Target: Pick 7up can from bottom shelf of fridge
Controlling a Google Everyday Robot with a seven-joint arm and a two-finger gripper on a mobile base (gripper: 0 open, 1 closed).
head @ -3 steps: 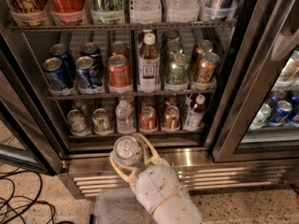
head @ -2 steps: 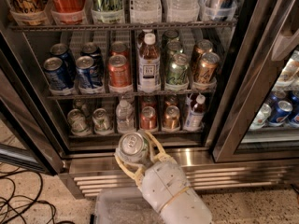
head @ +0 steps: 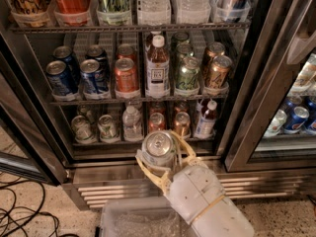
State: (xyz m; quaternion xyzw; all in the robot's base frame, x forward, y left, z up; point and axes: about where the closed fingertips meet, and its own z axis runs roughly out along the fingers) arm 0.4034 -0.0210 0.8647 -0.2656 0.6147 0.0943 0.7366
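- since the silver lid of the 7up can faces the camera, it hides nearly all of the can's side; only a pale strip shows under the rim, and no marking can be read.
- gripper: low centre of the view, in front of the fridge. its cream fingers curve round both sides of the can and cover more of its wall – the jaws are clamped on the can.
- white wrist housing: sits behind the gripper and covers part of the ribbed base grille. the arm is cut off by the lower edge.
- can position: outside the racks, held before the steel sill just below the bottom shelf, above the grille.
- can attitude: tipped toward the camera, lid and pull tab facing it. which way the tab points is hard to make out.
- bottom shelf contents: silver-topped cans at left, a small water bottle, copper cans, a small dark bottle. rear rows are dim and partly hidden by the front items.
- top rack: its bottles and cans are cut off by the upper edge.
- blue cans: at the right edge, behind the right glass door, blurred.
- clear plastic bin: cut off at the bottom edge – its right part lies behind the arm.
- dark cables: on the floor at left.
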